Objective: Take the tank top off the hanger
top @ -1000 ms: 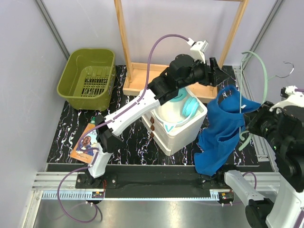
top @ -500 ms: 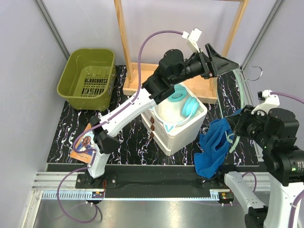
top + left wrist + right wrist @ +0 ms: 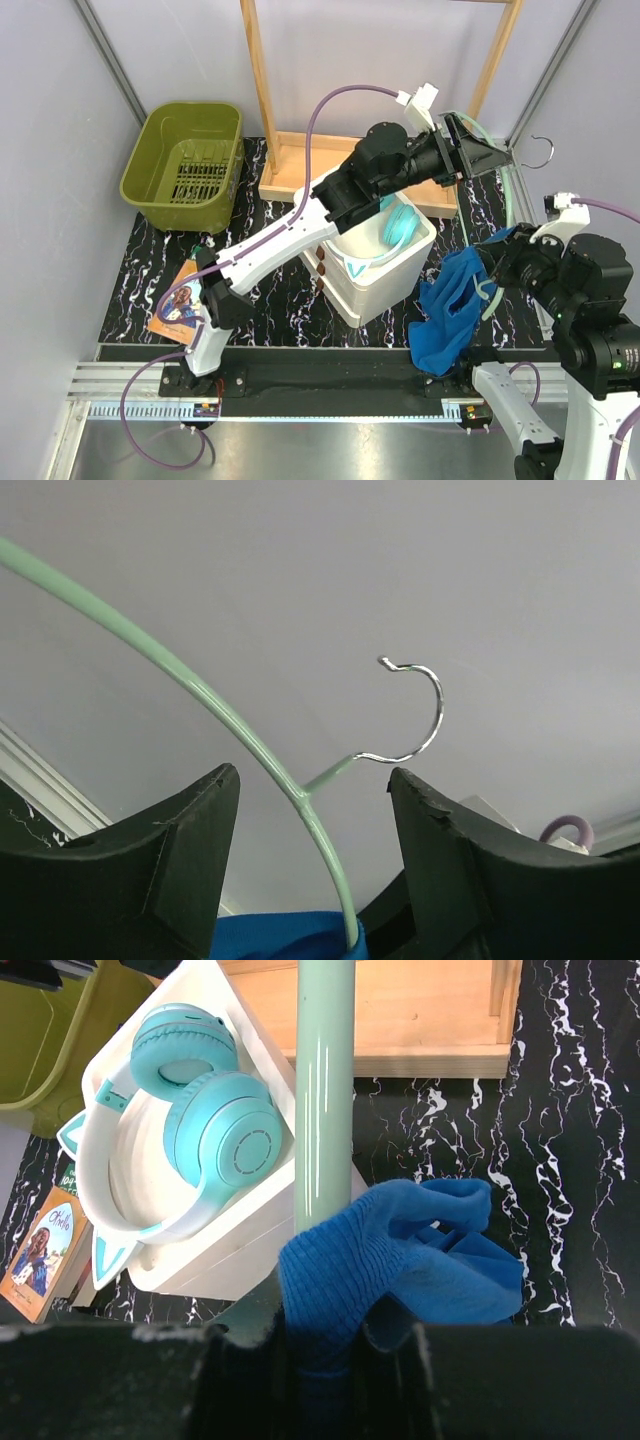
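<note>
The blue tank top [image 3: 447, 312] hangs bunched from the mint-green hanger [image 3: 511, 190], which stands nearly upright at the right with its wire hook [image 3: 541, 152] pointing out to the right. My right gripper [image 3: 497, 266] is shut on the tank top's strap where it wraps the hanger arm. In the right wrist view that gripper [image 3: 330, 1352] pinches the fabric [image 3: 385, 1260] around the hanger [image 3: 325, 1090]. My left gripper [image 3: 493, 155] is open high up, with its jaws on either side of the hanger [image 3: 240, 735] just below the hook [image 3: 425, 715], not touching it. Blue fabric [image 3: 285, 938] shows beneath.
A white box [image 3: 385, 275] holding turquoise headphones [image 3: 400, 225] stands mid-table beside the tank top. The wooden rack frame [image 3: 290, 165] stands behind it. An olive basket [image 3: 185, 165] is at the back left. A book [image 3: 180, 302] lies at the front left.
The hanger moved left, and the tank top slid down and bunched at my right gripper. My left gripper rose to straddle the hanger's top.
</note>
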Motion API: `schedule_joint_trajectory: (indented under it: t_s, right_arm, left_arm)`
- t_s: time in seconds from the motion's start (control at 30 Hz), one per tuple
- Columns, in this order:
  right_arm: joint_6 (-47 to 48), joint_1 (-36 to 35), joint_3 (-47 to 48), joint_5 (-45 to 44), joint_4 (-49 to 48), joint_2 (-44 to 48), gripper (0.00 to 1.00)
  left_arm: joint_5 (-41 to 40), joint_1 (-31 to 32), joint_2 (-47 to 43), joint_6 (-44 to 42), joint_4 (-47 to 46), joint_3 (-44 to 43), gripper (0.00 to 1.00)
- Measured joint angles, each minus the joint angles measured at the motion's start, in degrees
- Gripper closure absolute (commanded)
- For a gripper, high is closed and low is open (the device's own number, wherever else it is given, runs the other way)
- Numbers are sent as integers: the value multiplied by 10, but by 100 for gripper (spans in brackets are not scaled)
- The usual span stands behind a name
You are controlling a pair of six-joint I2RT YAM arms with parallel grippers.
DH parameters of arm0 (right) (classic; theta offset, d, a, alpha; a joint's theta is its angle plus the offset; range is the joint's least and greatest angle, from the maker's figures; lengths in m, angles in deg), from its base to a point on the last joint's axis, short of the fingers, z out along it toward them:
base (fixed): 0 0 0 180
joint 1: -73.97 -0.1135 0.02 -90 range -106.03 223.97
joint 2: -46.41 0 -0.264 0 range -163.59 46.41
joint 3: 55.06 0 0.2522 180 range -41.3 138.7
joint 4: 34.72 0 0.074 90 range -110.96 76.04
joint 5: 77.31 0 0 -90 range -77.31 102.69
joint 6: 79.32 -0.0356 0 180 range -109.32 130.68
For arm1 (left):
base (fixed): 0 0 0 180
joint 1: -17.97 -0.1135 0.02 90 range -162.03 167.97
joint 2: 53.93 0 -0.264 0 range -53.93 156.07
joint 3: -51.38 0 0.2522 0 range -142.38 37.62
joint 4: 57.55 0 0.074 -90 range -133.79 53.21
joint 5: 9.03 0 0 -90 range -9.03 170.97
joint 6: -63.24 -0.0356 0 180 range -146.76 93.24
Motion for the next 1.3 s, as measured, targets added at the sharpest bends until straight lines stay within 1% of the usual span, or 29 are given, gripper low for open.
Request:
schedule_joint_trajectory:
  t_s: [0.07,0.13,0.17,0.27,0.3,0.37,0.4,0.5,0.53,0.6,0.63,0.67,0.7,0.73,0.8,0.83,0.87,0.93,0.97,1.0,1.07,1.3]
  right_arm:
    - [2,0,0,1,0,4,100]
    - [2,0,0,2,0,7,100]
    - [3,0,0,3,0,9,100]
    - [3,0,-6,8,-1,16,100]
    - [3,0,-10,9,-1,20,100]
    - [2,0,-19,13,-1,28,100]
    - [2,0,-26,14,-1,34,100]
    - [0,0,-39,14,-1,47,100]
    - [-1,0,-43,14,-1,52,100]
    - [-3,0,-48,14,0,59,100]
    - [-3,0,-50,13,1,60,100]
    - [-2,0,-53,12,3,60,100]
    - [-1,0,-57,11,5,59,98]
    - [4,-1,-59,12,4,58,91]
    - [12,-3,-59,12,-5,56,88]
    - [12,-3,-58,10,-10,55,80]
    - [12,-3,-57,7,-13,54,62]
    - [8,-3,-56,-4,-17,49,36]
    - [0,-3,-56,-15,-16,46,16]
    - [-7,-2,-56,-29,-14,44,10]
    - [-19,-2,-55,-41,-9,43,1]
    - [-38,-2,-49,-67,33,52,0]
  left_arm:
    - [-11,3,0,5,9,1,31]
    - [-19,7,0,14,17,1,31]
    - [-21,8,0,17,21,1,32]
    - [-24,12,10,30,26,-8,40]
    - [-25,12,15,31,27,-15,46]
    - [-27,12,29,36,27,-30,53]
    - [-28,12,35,38,27,-32,58]
    - [-31,12,44,44,28,-32,69]
    - [-31,12,46,44,28,-32,79]
    - [-30,12,50,49,27,-32,92]
    - [-31,12,50,60,23,-33,100]
    - [-31,12,51,73,17,-34,100]
    - [-30,14,51,87,10,-37,100]
    - [-29,15,51,96,3,-40,100]
    - [-29,16,52,104,-12,-45,100]
    - [-28,15,55,106,-19,-48,100]
    - [-25,13,59,108,-23,-55,100]
    - [-21,9,72,110,-30,-71,100]
    - [-19,7,77,106,-34,-77,100]
    - [-20,3,80,98,-38,-80,100]
    - [-24,-9,84,85,-46,-81,100]
    - [-59,-57,85,84,-46,-82,100]
